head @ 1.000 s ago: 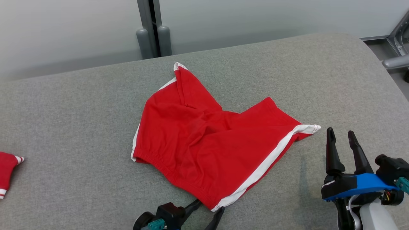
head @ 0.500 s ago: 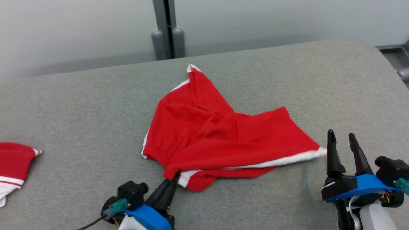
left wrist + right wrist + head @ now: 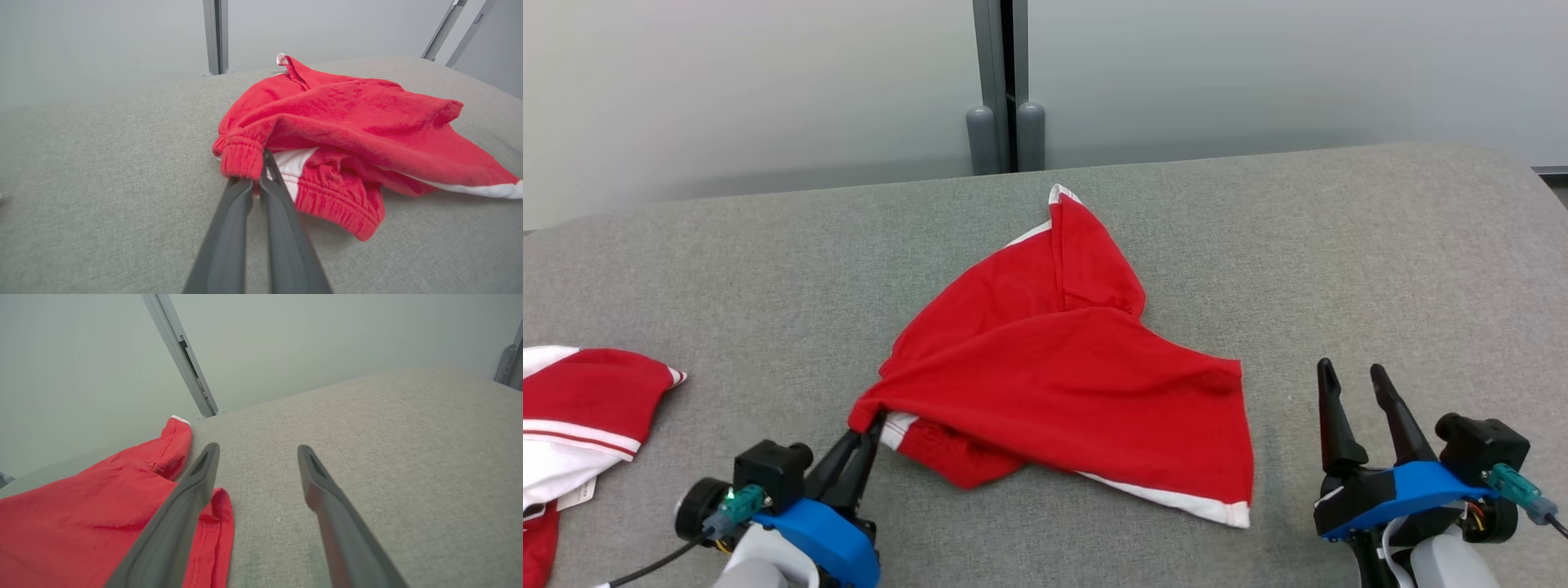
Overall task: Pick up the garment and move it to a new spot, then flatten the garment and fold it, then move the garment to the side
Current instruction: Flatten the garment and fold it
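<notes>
Across the middle of the grey table [image 3: 1339, 245] lies the red garment [image 3: 1054, 384], a pair of shorts with white trim. It is crumpled, with one layer thrown over another. One leg tip points at the far edge and a white-striped hem [image 3: 1168, 502] trails toward the near edge. A second red-and-white cloth [image 3: 588, 408] sits at the left edge, well apart.

By the near edge, left of centre, the left claw [image 3: 872, 425] is closed on the garment, pinching its waistband corner [image 3: 241, 157]. The elastic bunches between the fingers. The right claw [image 3: 1349, 371] hovers by the near right corner, its fingers spread and holding nothing, just beside the garment's right side.

The step in hand looks like the pick-up and move. The pinch takes only a small bite of waistband, so a slow, steady lift should suit it better than a jerk. Raising the corner high enough for the folded-under layers to fall free would make the later flattening easier. The new spot should stay well clear of the cloth at the left edge. The free right claw could take the opposite waistband corner to spread the weight.
</notes>
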